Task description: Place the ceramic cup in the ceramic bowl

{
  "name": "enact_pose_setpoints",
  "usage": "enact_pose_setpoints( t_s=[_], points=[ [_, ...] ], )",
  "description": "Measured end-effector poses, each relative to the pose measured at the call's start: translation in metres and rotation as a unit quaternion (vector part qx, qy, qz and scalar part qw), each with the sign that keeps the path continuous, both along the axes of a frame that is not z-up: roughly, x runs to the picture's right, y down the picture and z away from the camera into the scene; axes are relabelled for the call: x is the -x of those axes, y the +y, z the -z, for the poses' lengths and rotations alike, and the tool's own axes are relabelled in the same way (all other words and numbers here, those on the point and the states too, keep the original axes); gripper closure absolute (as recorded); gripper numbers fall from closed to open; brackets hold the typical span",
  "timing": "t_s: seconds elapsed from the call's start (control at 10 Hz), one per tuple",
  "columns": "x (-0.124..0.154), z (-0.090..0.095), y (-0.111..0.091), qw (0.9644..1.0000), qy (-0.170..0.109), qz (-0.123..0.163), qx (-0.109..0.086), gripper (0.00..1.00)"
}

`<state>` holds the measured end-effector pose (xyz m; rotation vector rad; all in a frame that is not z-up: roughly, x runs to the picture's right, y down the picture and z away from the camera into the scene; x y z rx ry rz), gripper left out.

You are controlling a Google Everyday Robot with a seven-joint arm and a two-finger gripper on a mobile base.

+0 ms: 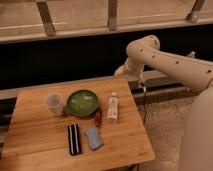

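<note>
1. We see the ceramic cup (54,104) upright on the bench (40,145), just left of the ceramic bowl (82,102).
2. The gripper (142,87) hangs past the bench's far right corner; we cannot tell its state.

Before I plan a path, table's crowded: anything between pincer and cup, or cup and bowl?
Nothing separates the ceramic cup from the ceramic bowl beside it. The pincer hangs past the table's far right corner; the bowl and white bottle lie between it and the cup.
</note>
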<state>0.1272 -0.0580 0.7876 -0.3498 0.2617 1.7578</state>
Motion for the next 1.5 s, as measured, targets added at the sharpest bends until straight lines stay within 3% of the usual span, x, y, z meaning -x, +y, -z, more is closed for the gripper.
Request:
enact_pose_setpoints(
  t_s=[0.5, 0.7, 1.0, 1.1, 1.2, 1.5],
  points=[
    [0.001, 0.000, -0.001, 1.0000, 0.001, 0.002, -0.001, 0.20],
    [0.008, 0.002, -0.002, 0.9998, -0.005, 0.019, -0.002, 0.20],
    [0.071, 0.012, -0.003, 0.9959, -0.035, 0.082, -0.005, 0.20],
    [0.111, 0.020, 0.003, 0.9909, -0.059, 0.121, -0.003, 0.20],
    [0.135, 0.025, 0.008, 0.9872, -0.075, 0.140, -0.002, 0.20],
    [0.136, 0.026, 0.010, 0.9864, -0.075, 0.147, -0.001, 0.20]
  ],
)
